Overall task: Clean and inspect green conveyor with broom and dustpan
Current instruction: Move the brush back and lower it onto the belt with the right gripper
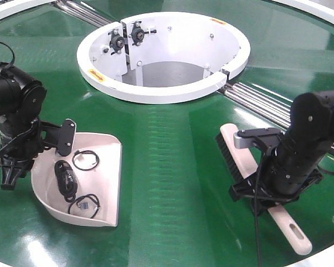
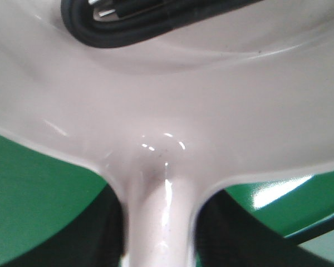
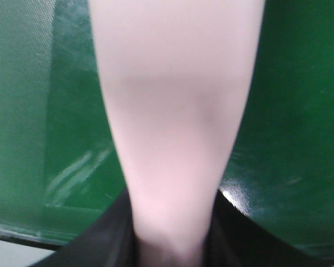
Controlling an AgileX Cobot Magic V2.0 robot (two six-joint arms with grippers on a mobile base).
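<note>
Right pincer (image 1: 264,200) clamps the broom (image 1: 240,151), head pointing far-left, handle near-right.

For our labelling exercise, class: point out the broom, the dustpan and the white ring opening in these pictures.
Broom (image 1: 235,146): front-facing view, beige back of the brush head.
Dustpan (image 1: 111,183): front-facing view, bare floor near the front lip.
White ring (image 1: 156,93): front-facing view, outer wall nearest the camera.

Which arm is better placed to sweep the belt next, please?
Right. The right gripper grips the broom on the green conveyor; the left gripper holds the dustpan by its handle.
</note>
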